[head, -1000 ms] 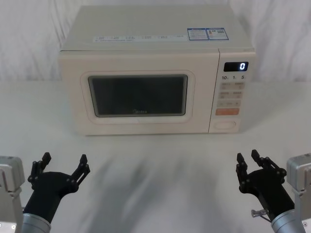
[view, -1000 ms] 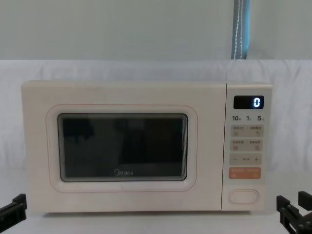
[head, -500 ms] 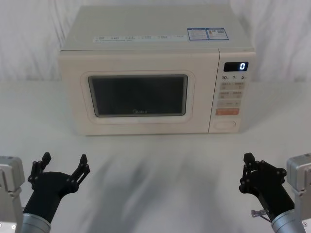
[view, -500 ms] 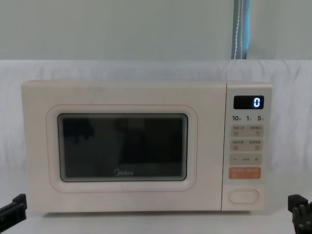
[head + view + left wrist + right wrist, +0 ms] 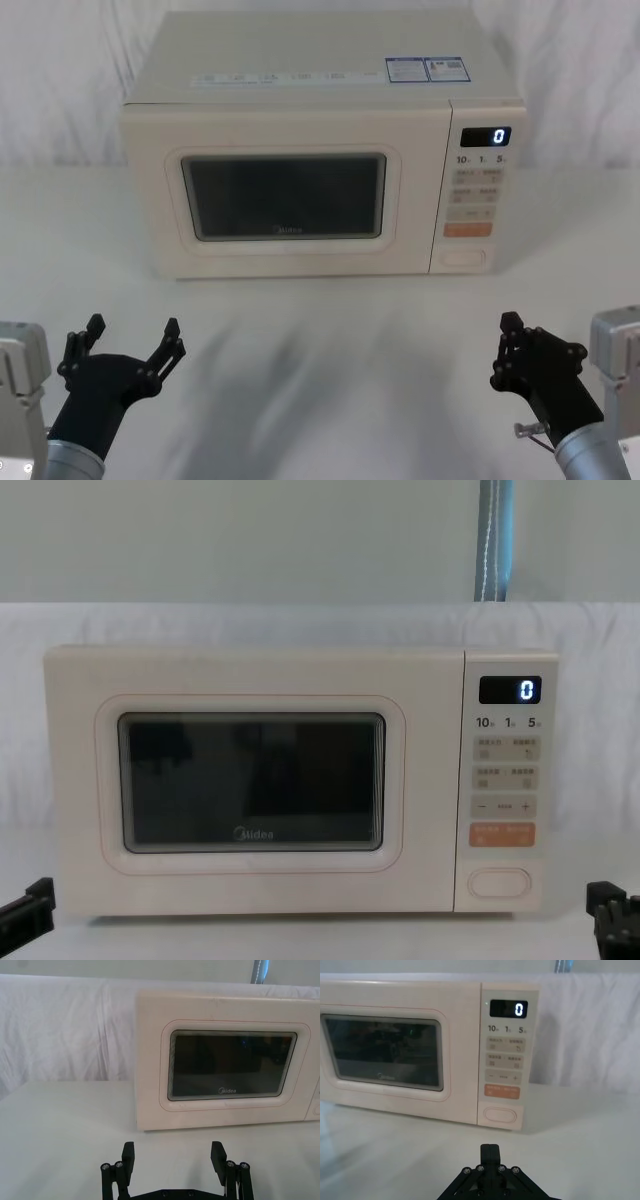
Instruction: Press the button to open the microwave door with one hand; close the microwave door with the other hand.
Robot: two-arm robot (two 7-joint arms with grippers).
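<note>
Since a second ago the right gripper has drawn its jaws together; the microwave door remains closed.

The button sits at the bottom of the control panel, just right of the microwave door and directly under the orange key; the display at the panel's top reads 0. The door lies flush with the microwave, which stands on the white surface. The right gripper hovers low in front of the microwave, below the button and well apart from it, jaws clenched on nothing. The left gripper hovers in front of the door's left edge, well short of it, jaws spread wide and empty.
</note>
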